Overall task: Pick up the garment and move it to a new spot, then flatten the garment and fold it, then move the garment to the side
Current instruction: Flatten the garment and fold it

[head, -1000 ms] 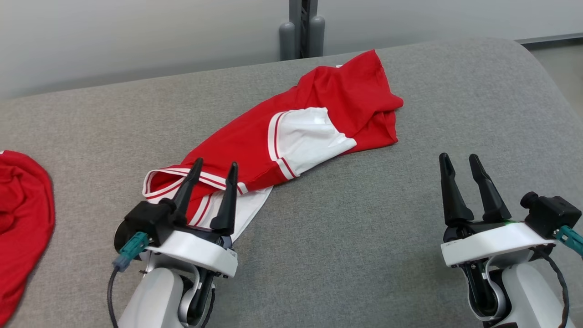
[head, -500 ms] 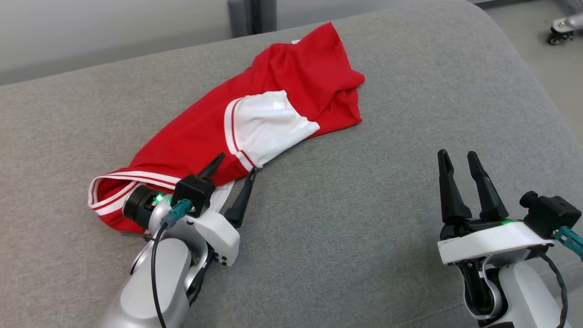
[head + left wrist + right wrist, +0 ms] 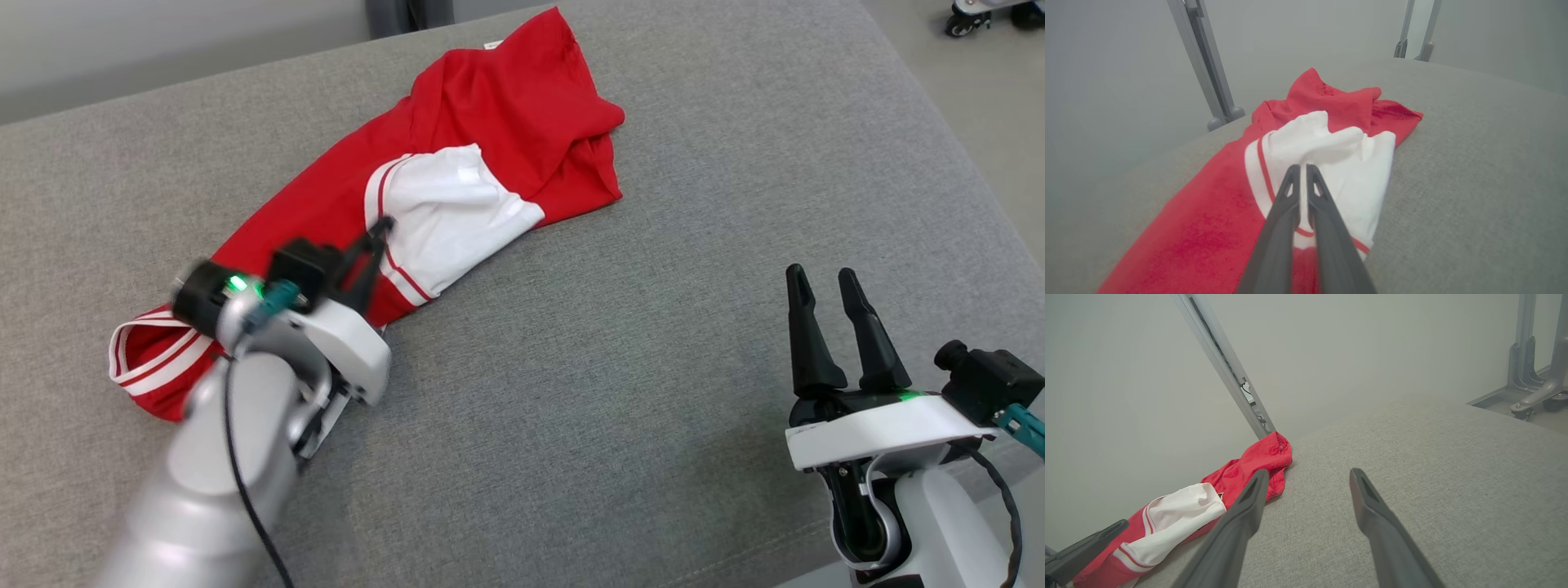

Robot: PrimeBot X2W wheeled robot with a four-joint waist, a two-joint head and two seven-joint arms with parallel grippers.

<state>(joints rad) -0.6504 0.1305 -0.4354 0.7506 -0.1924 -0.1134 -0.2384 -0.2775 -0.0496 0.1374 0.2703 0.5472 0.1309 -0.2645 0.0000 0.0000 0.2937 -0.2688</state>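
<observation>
Head view: we find the garment [image 3: 506, 122] on the table's [image 3: 653, 343] left half. The right claw [image 3: 820, 279] stands parted, clear of it.
Left wrist view: the left claw [image 3: 1303, 167] is closing on nothing, above the garment. So thin a bite may slip on lifting.
Right wrist view: the red body lies on the table.

The supporting element is a grey fabric-covered surface [image 3: 653, 367] with a rounded corner at the far right. One garment [image 3: 506, 106], red with white striped sections, lies directly on it in a crumpled diagonal band. The band runs from a striped edge at the near left to a bunched red end close to the far edge, about mid-width.
</observation>
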